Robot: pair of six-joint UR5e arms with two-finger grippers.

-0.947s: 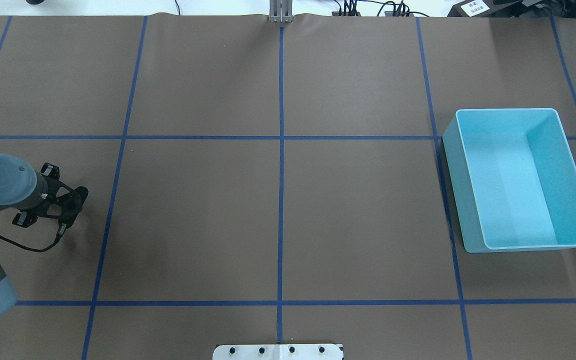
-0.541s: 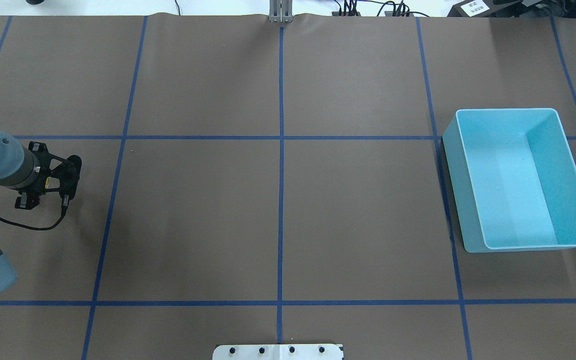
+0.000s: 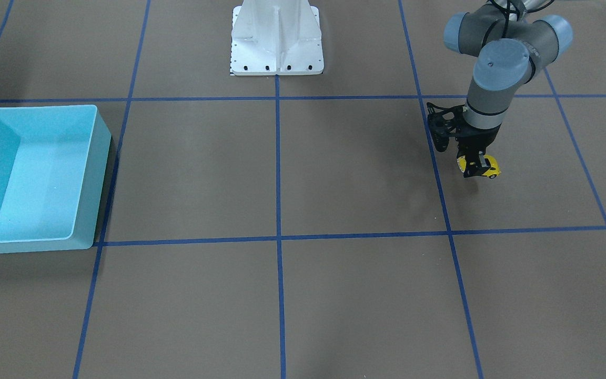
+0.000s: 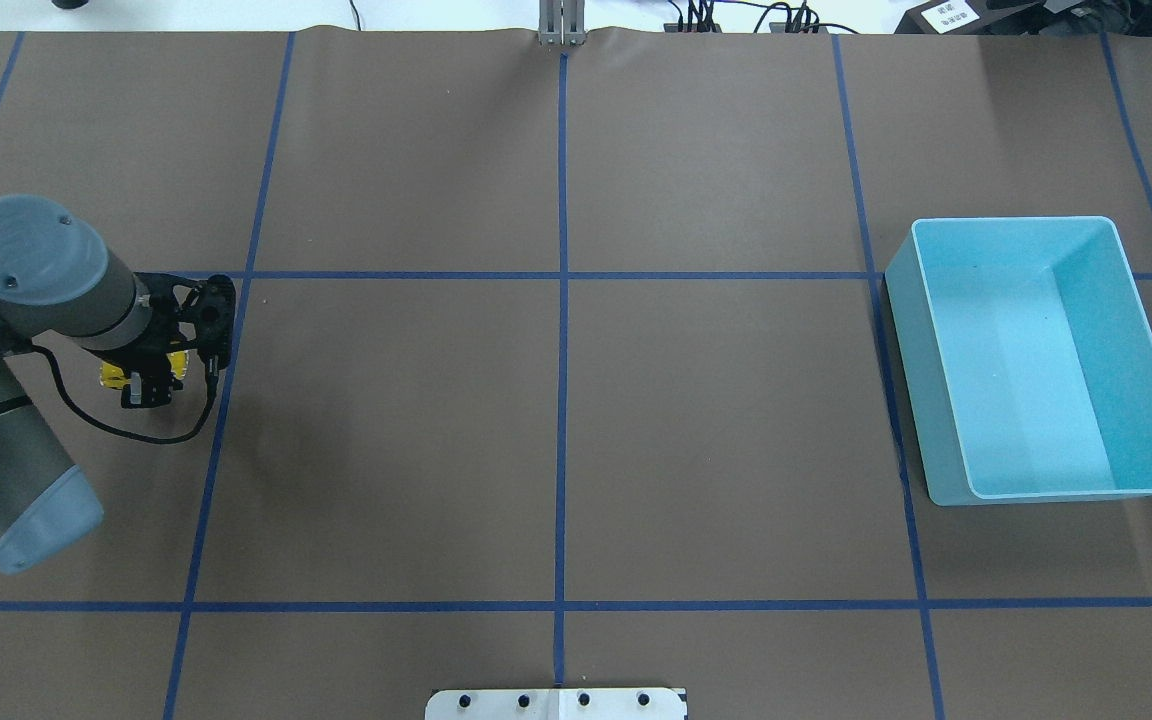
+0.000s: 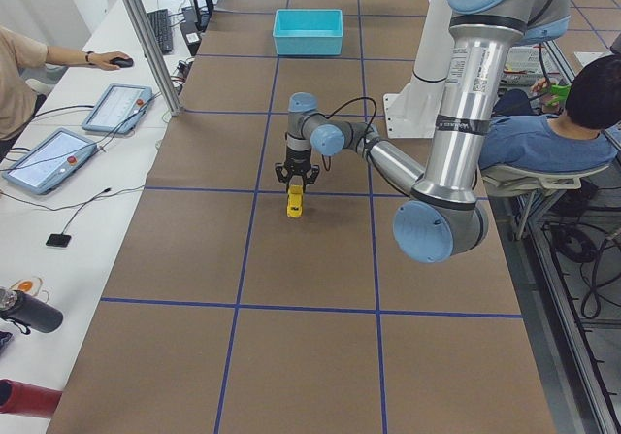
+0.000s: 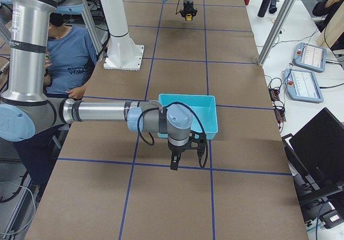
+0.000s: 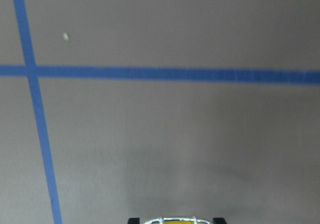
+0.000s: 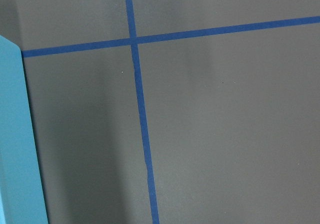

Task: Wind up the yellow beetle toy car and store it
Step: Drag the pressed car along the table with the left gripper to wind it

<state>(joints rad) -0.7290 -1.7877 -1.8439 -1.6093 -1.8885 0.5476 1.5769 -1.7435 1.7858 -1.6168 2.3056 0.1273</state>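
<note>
Two-finger left gripper (image 3: pixel 475 169): points down at a slight tilt over the table, its black fingers (image 7: pixel 133 220) closed onto the sides of the car; in the left wrist view only the finger ends show, at the bottom edge
Tiny glossy yellow beetle toy car (image 3: pixel 488 168): clamped between those fingers, its rounded body sticking out on either side of them; it hangs a little above the table, its wheels clear of the paper
Place of the car: the robot's left part of the table, just beside a crossing of tape lines, well apart from the bin
Left arm (image 4: pixel 26 270): grey, comes in at the left edge of the overhead view, a black cable looping from wrist to gripper
Brown paper-covered table (image 4: pixel 716 420): marked into large squares by blue tape lines (image 4: pixel 562 400)
Turquoise rectangular plastic bin (image 4: pixel 908 390): open-topped, at the robot's right end of the table
Right gripper (image 6: pixel 174 164): seen only from the exterior right view, hanging well above a tape line just beside the bin; I cannot tell how far its fingers are open
White metal base plate (image 3: pixel 276 37): at the robot's edge of the table, midway along it
People: a person in a blue shirt (image 5: pixel 543 133) sits behind the robot; another person's forearm (image 5: pixel 73 55) reaches over a side desk near two tablets (image 5: pixel 121 107)
</note>
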